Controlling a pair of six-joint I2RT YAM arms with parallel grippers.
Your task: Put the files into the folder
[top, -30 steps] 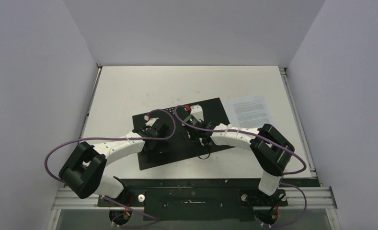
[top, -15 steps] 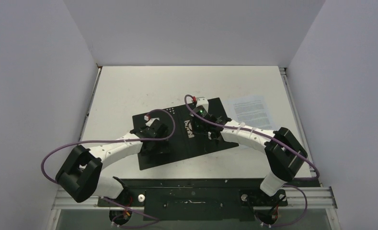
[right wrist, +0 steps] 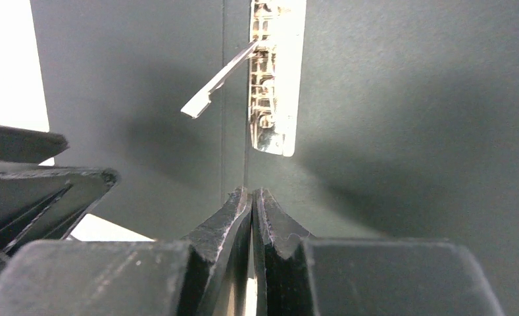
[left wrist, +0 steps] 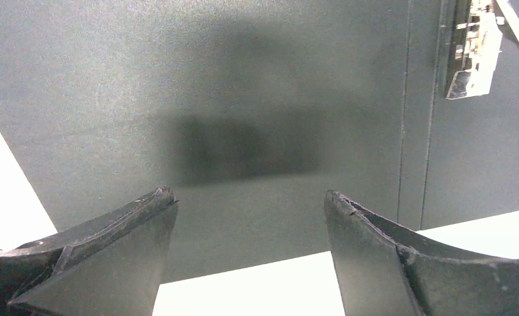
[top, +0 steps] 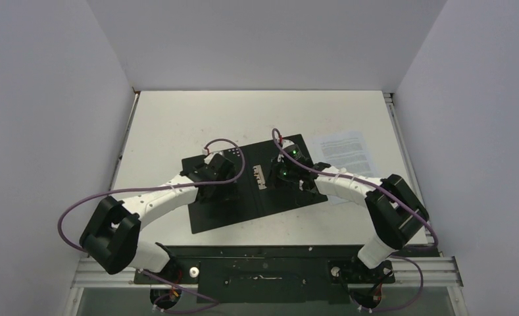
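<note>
Your left gripper (left wrist: 250, 197) is spread wide above the folder (left wrist: 256, 66), and your right gripper (right wrist: 252, 192) is squeezed tight on nothing, the metal clip (right wrist: 274, 79) just past its tips.

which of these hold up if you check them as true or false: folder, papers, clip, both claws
1. The folder lies open, black inside up. True.
2. The files are already in the folder. False: they lie on the table, off its right edge.
3. The left claw is open over the folder. True.
4. The right claw is spread wide. False: its fingers are pressed together.
5. A metal clip sits along the folder's spine. True.
</note>
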